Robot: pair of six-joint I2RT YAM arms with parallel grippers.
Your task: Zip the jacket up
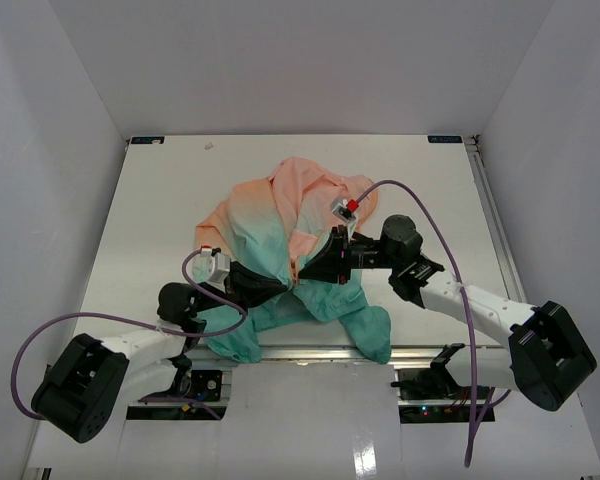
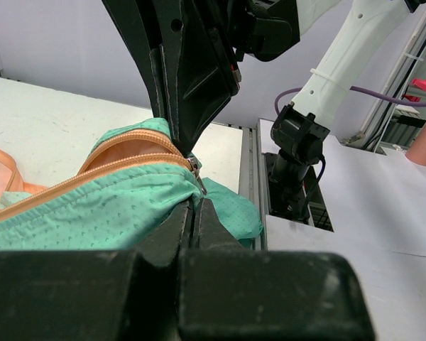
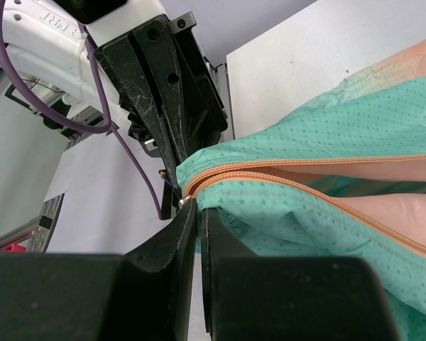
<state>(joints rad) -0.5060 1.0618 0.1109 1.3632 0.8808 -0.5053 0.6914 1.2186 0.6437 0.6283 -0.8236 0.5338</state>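
White counter point(image 1: 160, 200) carries the jacket point(image 1: 310, 215): limp, light fabric. Grip near the zipper slider point(image 2: 194, 167): left pincer point(image 2: 197, 206) clamps the hem, right pincer point(image 3: 197, 213) clamps beside it.

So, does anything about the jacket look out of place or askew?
Yes: the peach-to-teal fabric jacket lies crumpled rather than flat, its teal end spills over the near edge of the white table, and its orange zipper gapes open.
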